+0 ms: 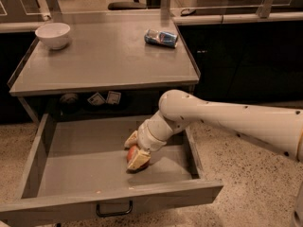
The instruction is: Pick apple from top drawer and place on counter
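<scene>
The top drawer (75, 167) is pulled open below the counter (104, 56). The small red apple (130, 153) lies on the drawer's floor right of the middle. My gripper (134, 150) reaches down into the drawer from the right. Its pale fingers (139, 161) sit on either side of the apple and press against it. The apple is mostly hidden by the fingers and still rests on the drawer floor.
A white bowl (53, 34) stands at the counter's back left. A crushed blue can (161, 37) lies at its back right. Dark cabinets (246, 65) stand to the right. The drawer's black handle (114, 209) faces the front. My white arm (227, 122) crosses the drawer's right wall.
</scene>
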Action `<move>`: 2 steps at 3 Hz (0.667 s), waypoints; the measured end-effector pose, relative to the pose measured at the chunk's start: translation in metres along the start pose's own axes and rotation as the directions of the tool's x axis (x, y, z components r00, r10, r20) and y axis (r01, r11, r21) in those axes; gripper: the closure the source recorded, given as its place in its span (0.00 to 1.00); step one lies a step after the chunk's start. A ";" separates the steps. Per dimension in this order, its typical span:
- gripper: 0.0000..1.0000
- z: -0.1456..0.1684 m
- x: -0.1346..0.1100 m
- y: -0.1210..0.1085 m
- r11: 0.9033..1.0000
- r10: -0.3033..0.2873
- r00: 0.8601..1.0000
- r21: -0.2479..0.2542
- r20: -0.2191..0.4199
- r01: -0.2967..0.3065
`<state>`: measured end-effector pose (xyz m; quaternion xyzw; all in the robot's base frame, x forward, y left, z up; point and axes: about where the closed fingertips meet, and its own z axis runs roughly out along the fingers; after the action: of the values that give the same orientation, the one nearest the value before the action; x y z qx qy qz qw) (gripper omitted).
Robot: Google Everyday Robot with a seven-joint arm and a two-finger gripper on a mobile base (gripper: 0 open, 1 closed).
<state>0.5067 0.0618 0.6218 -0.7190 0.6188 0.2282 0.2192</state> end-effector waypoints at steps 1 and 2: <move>0.87 0.000 0.000 0.000 1.000 0.000 1.000 0.000 0.000 0.000; 1.00 -0.014 -0.013 0.003 1.000 -0.011 0.999 0.000 -0.037 0.011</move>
<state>0.5031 0.0635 0.6402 -0.7265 0.6187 0.2138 0.2090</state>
